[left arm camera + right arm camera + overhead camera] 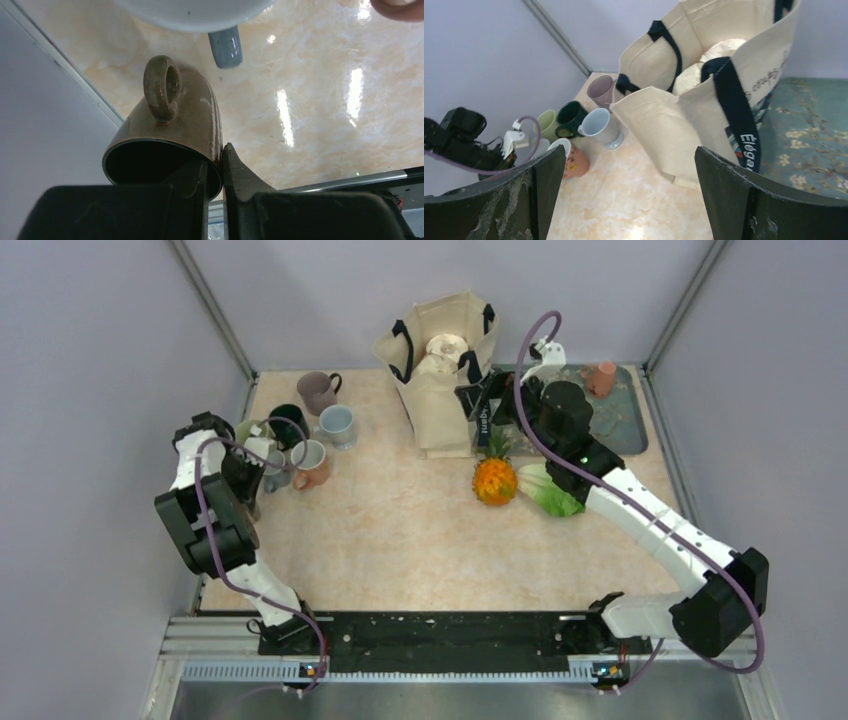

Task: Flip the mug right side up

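On my overhead feed a cream canvas tote bag (440,390) with navy handles stands at the back of the beige marbled table (400,540), with pale round items inside that I can't identify. Left of it I count a mauve mug (317,392), a dark green mug (289,423), a light blue mug (337,425) and a salmon mug (310,462) with a white inside, grouped closely. A pale green mug (546,125) sits beside the dark green one. Right of the bag lies a teal floral tray (625,425) carrying a small terracotta piece (602,377). An orange toy pineapple (494,478) rests just beside a lettuce (550,490).
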